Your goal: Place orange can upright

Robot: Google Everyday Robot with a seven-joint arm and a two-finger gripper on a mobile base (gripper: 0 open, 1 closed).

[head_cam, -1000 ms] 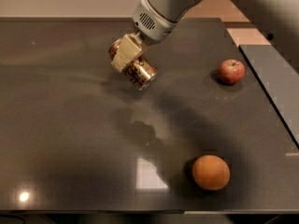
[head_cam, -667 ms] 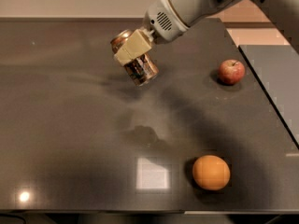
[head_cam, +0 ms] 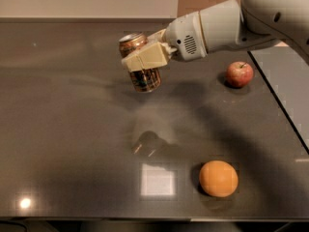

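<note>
We see the gripper [head_cam: 140, 57] just above the middle of the view, on an arm [head_cam: 217, 28] that reaches in from about 2 o'clock. It is clenched around the orange can [head_cam: 146, 80], and one cream finger [head_cam: 147, 56] lies across the front of the can's middle. The can is nearly upright, tipped a little. Its silver top pokes out of the grip toward 11 o'clock and its printed lower part hangs out toward 6 o'clock. The can looks clear of the dark table [head_cam: 63, 110], with its blurred reflection [head_cam: 147, 141] lying apart from it at 6 o'clock. An apple [head_cam: 239, 74] sits well apart at 3 o'clock of the can, and an orange fruit [head_cam: 218, 178] lies at 5 o'clock.
</note>
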